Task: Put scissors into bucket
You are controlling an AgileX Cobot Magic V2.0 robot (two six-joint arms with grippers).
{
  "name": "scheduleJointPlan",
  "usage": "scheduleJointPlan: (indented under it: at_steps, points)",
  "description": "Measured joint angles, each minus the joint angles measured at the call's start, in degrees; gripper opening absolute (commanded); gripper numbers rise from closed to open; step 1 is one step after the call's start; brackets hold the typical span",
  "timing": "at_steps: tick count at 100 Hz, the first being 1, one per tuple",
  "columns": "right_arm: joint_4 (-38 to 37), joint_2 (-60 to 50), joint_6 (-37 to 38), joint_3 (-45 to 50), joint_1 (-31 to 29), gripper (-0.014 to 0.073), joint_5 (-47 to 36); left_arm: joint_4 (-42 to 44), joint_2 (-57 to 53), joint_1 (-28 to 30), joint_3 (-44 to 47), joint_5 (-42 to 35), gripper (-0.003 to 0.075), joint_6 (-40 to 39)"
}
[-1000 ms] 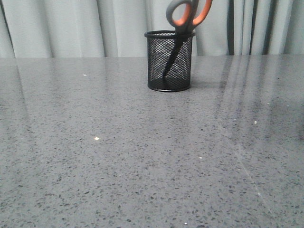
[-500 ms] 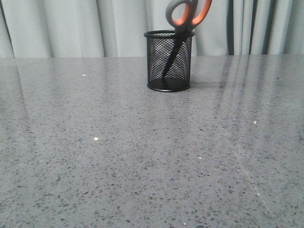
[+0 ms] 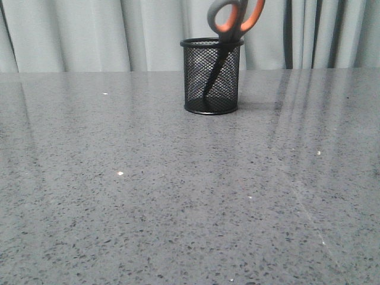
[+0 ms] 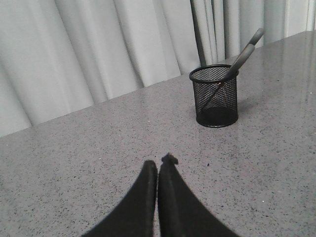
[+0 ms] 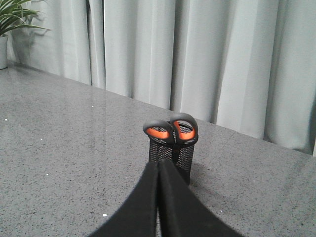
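Close to me, the grey speckled stone table is shiny and catches small spots of light. In the left wrist view, the left arm's black gripper hangs low over the table with its two fingers pressed together, and nothing is between them. It is well apart from the cup. In the right wrist view, the right arm's black gripper also has its two fingers pressed together with nothing in them, and its tips line up in front of the cup, though I cannot tell how far from it they are. Further back on the table stands the small black wire-mesh round cup, upright on its flat base ring. Inside it are the scissors with grey handle loops lined in orange and dark blades. The blades point down into the cup, with the tips near the bottom on the left side. The scissors lean to the right against the rim, and the two handle loops stick out high above the top. No gripper touches them. Behind the table hang pale grey curtains in long folds. In the right wrist view, a green leafy plant in a white pot sits far off by the curtain.
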Motion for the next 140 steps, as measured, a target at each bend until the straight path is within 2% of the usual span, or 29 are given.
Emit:
scheduleJointPlan:
  at_steps: [49, 66, 79, 88, 96, 105, 115, 128, 140]
  points:
    - [0.0, 0.0, -0.1, 0.0, 0.0, -0.0066, 0.0, -0.3, 0.0, 0.0, 0.1, -0.1, -0.0020, 0.0]
    - [0.0, 0.0, -0.1, 0.1, 0.0, -0.0066, 0.0, 0.1, 0.0, 0.4, 3.3, -1.9, -0.0020, -0.1]
    - [0.0, 0.0, -0.1, 0.1, 0.0, -0.0066, 0.0, 2.1, -2.3, 4.0, 9.8, -8.8, -0.0020, -0.1]
    - [0.0, 0.0, -0.1, 0.1, 0.0, -0.0066, 0.0, 2.8, -5.3, 9.1, 15.5, -12.9, -0.0020, -1.7]
    - [0.0, 0.0, -0.1, 0.1, 0.0, -0.0066, 0.0, 3.3, -8.4, 14.3, 19.1, -13.4, -0.0019, -4.0]
    - [0.0, 0.0, -0.1, 0.1, 0.0, -0.0066, 0.0, 3.8, -12.1, 20.1, 20.2, -10.4, -0.0020, -5.3]
    - [0.0, 0.0, -0.1, 0.1, 0.0, -0.0066, 0.0, 4.5, -14.0, 23.8, 20.2, -5.7, -0.0020, -5.9]
    - [0.0, 0.0, -0.1, 0.1, 0.0, -0.0066, 0.0, 4.7, -14.0, 25.2, 20.2, 3.7, -0.0019, -5.9]
    - [0.0, 0.0, -0.1, 0.1, 0.0, -0.0066, 0.0, 4.8, -14.0, 25.3, 20.2, 4.2, -0.0019, -5.9]
